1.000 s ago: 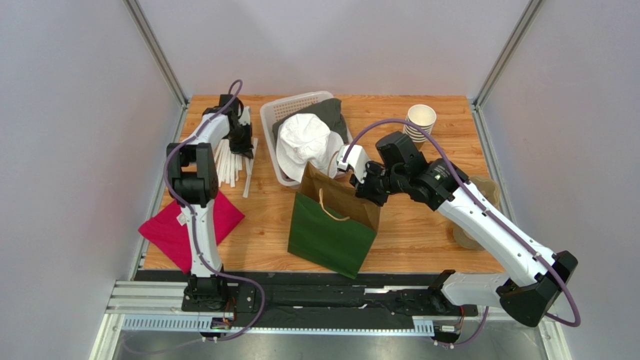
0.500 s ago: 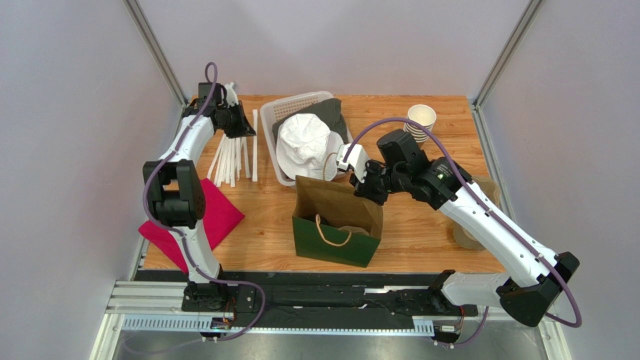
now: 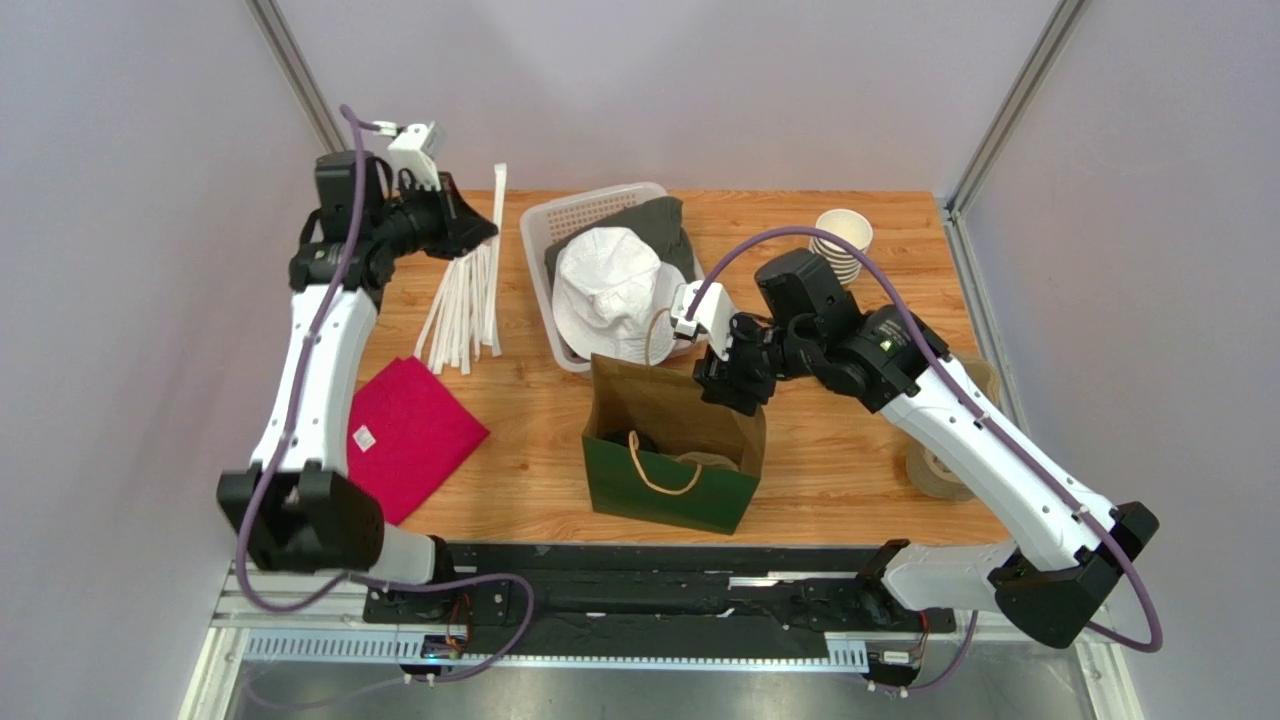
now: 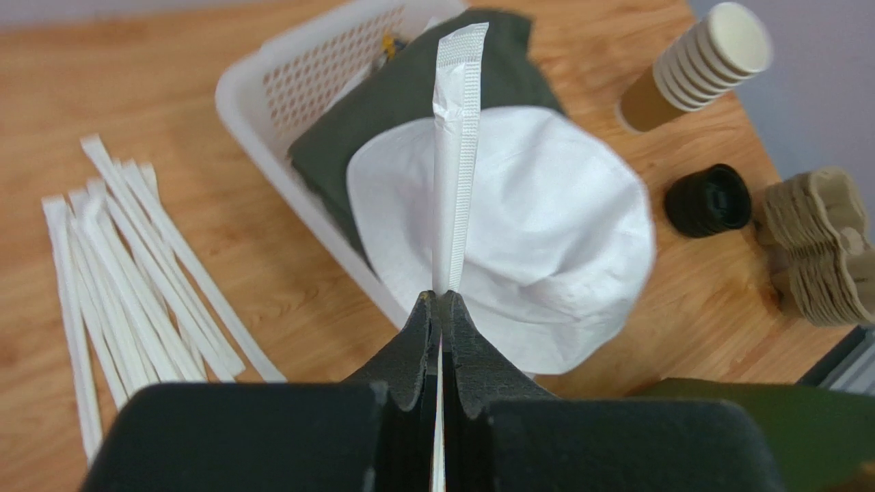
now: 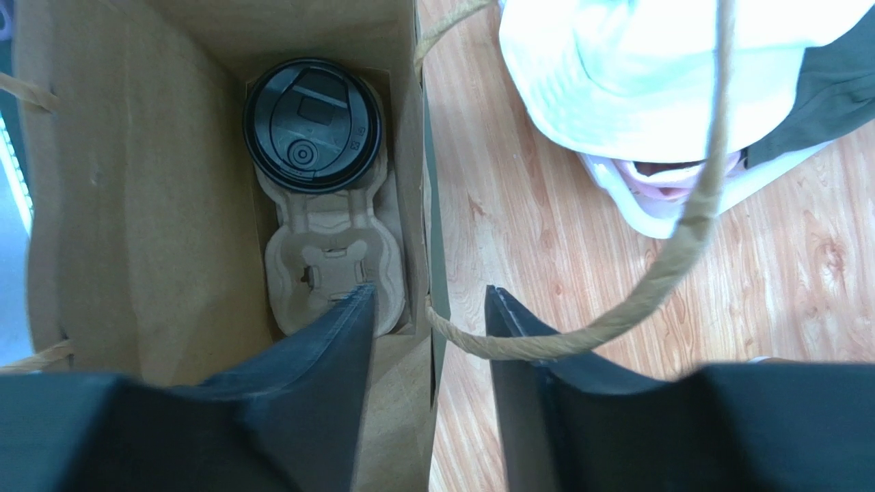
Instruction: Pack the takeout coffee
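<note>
The coffee cup (image 5: pixel 311 125) sits in its tray (image 5: pixel 329 256) at the bottom of the bag (image 5: pixel 134 205). Your right claw (image 5: pixel 431 297) stands spread at the rim; your left claw (image 4: pixel 440 297) pinches a straw (image 4: pixel 457 154). Next, probably bring it to the bag.

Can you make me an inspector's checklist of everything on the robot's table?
Surface: wooden table, no spill seen.
Job's things: takeout coffee, lid on, sits in a pulp carrier at the bottom of the green paper bag.
Clutter: white basket holding a dark cloth and white hat; wrapped straws; red cloth; cup stack; black lids; spare carriers.
Grippers: left gripper shut on one wrapped straw; right gripper open, astride the bag's rim and rope handle.
Cables: purple cables along both arms, no snag seen.
Surroundings: grey walls; metal corner posts and rail.
</note>
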Controlling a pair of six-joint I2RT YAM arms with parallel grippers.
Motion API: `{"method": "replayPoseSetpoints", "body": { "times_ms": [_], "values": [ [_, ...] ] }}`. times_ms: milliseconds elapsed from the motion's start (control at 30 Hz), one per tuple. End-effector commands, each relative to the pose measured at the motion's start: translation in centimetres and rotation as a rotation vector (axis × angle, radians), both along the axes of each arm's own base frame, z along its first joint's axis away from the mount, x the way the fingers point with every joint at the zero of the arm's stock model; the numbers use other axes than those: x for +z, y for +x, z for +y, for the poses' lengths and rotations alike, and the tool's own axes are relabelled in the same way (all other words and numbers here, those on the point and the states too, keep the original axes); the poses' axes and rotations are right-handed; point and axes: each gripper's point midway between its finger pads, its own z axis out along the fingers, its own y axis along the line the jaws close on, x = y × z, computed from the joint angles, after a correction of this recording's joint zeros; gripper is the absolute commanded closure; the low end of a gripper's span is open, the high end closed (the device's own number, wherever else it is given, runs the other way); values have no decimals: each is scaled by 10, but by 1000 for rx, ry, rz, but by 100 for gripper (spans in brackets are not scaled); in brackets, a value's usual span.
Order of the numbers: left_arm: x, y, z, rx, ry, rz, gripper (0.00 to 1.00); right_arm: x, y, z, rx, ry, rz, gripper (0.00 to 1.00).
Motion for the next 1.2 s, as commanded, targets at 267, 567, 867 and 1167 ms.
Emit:
{"method": "replayPoseSetpoints", "body": {
  "times_ms": [267,567,867,1167],
  "values": [
    [151,-124,-66,-388,14,-565,100,50,3,2,-25,75,-51,21],
    [198,-153,-98,-477,-97,-692,100,159,-6,-10,-120,291,-182,21],
    [238,-178,-136,-601,-243,-766,100,286,-7,0,-100,642,-404,28],
    [250,-206,-138,-629,-381,-723,100,339,-13,51,0,1000,-199,29]
  ]
}}
